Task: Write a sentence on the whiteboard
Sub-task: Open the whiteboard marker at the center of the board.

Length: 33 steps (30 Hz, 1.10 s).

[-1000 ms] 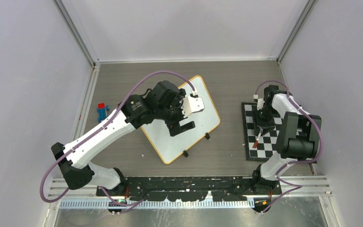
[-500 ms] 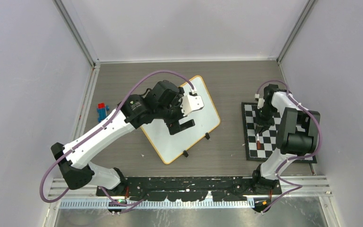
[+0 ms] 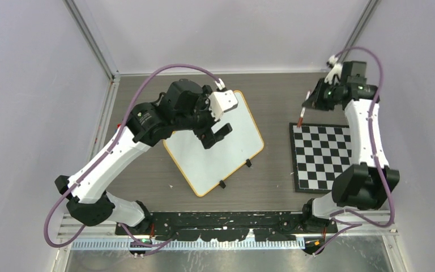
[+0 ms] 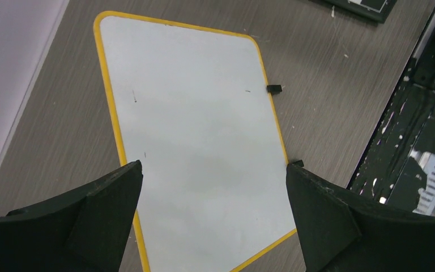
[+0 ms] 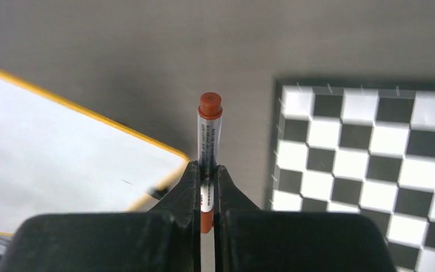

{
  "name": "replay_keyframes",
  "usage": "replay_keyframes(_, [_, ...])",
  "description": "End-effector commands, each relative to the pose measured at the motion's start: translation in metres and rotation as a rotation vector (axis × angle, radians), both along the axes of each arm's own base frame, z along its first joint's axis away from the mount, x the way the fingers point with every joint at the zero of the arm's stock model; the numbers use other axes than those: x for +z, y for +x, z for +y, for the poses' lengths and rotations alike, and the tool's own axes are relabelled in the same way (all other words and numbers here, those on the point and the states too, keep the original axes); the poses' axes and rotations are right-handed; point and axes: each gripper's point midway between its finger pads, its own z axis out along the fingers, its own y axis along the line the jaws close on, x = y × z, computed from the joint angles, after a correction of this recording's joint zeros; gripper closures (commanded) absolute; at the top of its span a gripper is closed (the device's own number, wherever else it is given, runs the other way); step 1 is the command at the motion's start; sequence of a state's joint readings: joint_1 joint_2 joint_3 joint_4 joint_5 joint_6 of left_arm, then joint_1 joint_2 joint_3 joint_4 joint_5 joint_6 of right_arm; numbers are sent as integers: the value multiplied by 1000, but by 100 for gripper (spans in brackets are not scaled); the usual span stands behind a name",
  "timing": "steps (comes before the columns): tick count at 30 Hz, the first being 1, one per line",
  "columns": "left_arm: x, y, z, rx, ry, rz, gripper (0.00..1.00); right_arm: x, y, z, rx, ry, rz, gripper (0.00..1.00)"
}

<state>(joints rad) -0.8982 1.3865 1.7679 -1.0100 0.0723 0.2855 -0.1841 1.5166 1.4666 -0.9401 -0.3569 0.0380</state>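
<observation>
Right pincer clamped tight on a white-barrelled marker with red-brown cap. The fingers pinch the barrel low down and the capped end sticks out crosswise from the fingertips. In the top view this pincer is far out from its base, and the marker angles down from it. The cap end is near the far-left corner of the black-and-white checkered mat; I can't tell whether it touches anything.

Right wrist view: bare grey-brown wood-grain bench is under the marker cap. The mat is just to the right of the pincer. A rounded corner of the flat white whiteboard with thin orange-yellow rim is to its left.

Left pincer is wide open, nothing between the fingers. It hangs above the whiteboard, apart from it, one fingertip over each long edge. The board face below the pincer is plain white with a few tiny dark flecks.

Two small black feet clip the board's edge on the right-finger side. The nearer one is just off that fingertip.

Top view: the left pincer is over the board's far half. The whiteboard lies flat and skewed on the bench, well apart from the mat and from the right pincer.
</observation>
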Motion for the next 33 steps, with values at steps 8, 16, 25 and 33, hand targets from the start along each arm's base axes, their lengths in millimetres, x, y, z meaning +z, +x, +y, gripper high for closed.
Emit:
replay_keyframes(8, [49,-10,-48,-44,-389,210,1,205,2,119,100,496,-432,100])
replay_keyframes(16, [66,-12,-91,-119,-532,359,9,240,-26,182,242,686,-499,100])
replay_keyframes(25, [56,25,-103,9,-535,324,20,257,-49,204,305,788,-488,100])
replay_keyframes(33, [66,38,-97,59,-559,260,36,249,-58,210,326,810,-463,100])
